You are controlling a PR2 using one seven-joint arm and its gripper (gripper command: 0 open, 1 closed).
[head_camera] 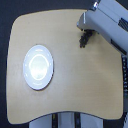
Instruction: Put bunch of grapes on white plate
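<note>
A light wooden tabletop (75, 75) with rounded corners and a smooth, matte grain is seen from above, set against a dark floor. Toward the exterior view's left, a white plate (38, 67) is laid flat on the wood; it is round and glossy, with a raised rim and a bright sheen at its centre. At the upper part of the exterior view's right, the grey, boxy arm (107, 22) is reached in over the table's far corner, and its gripper (85, 36) is pointed down at the board. A small, dark, knobbly cluster, the bunch of grapes (83, 41), is seen at the gripper's tip, well apart from the plate (a broad stretch of bare wood is left between the two). The fingers are blurred into the dark fruit, so whether the bunch is clasped or merely touched cannot be told, nor whether it is lifted or resting on the wood. The near edge of the table is curved inward, and open surface is left along it.
</note>
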